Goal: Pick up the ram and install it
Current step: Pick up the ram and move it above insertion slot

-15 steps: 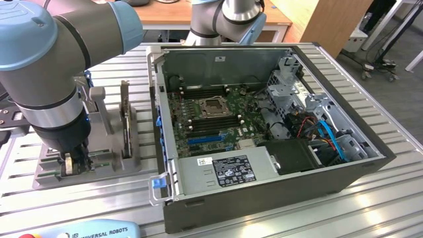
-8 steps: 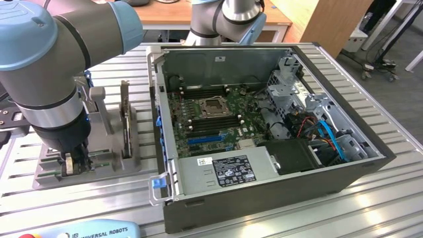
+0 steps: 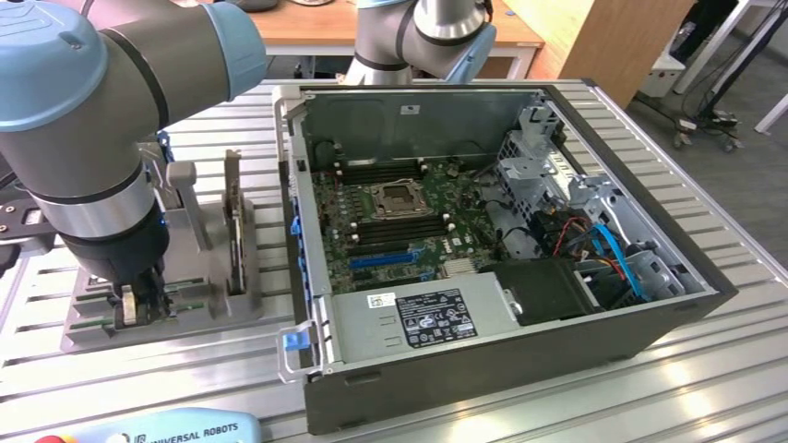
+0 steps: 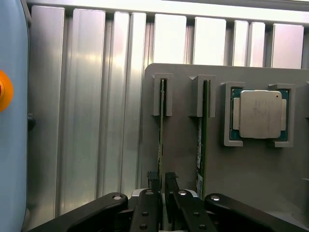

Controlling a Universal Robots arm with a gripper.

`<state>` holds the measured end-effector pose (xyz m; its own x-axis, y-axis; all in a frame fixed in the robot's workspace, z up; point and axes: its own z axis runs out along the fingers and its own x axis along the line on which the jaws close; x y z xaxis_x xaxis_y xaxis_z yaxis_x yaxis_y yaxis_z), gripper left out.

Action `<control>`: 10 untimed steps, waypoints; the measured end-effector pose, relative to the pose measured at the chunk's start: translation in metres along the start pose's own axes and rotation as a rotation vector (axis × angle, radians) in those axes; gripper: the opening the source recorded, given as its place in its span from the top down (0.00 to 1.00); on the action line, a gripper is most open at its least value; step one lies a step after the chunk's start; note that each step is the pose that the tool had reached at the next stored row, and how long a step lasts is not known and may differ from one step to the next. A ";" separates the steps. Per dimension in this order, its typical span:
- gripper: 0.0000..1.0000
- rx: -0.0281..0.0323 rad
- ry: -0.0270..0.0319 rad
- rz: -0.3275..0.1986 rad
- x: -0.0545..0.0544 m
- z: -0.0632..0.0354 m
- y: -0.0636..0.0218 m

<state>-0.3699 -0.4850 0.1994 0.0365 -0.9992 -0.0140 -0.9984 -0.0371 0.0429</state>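
arm: the big grey-and-blue arm (image 3: pixel 111 138) fills the exterior view's left and points straight down at the table

gripper: the gripper (image 3: pixel 129 309) sits low in the lower left of the exterior view, down inside the grey holder (image 3: pixel 185 318). In the wrist view the gripper (image 4: pixel 161 181) has a finger on each side of one stick, closed in tight, so it looks to me like it's pinching it.

ram: the ram (image 4: pixel 161 125) stands on its thin edge in a holder slot, right between the fingers, not lifted out yet

the bit that matters: the long axis runs along the slot, straight away from the wrist camera. The fingers close across the thin flat faces, so the grip is square to the stick.

neighbours: a second stick (image 4: pixel 203 125) stands parallel just beside it, and the processor (image 4: pixel 260 113) lies flat further along the holder

computer case: the computer case (image 3: pixel 640 314) lies open, well apart toward the exterior view's right

motherboard: the motherboard (image 3: pixel 369 231) is at centre frame, with its memory slots (image 3: pixel 369 173) lying roughly across the picture
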 end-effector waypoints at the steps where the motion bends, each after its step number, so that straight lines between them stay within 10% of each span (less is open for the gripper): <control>1: 0.81 0.0000 0.0000 0.000 0.000 0.0000 0.0000; 10: 0.89 0.0000 0.0000 0.000 0.000 0.0000 0.0000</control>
<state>-0.3699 -0.4850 0.1995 0.0366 -0.9992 -0.0140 -0.9984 -0.0371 0.0429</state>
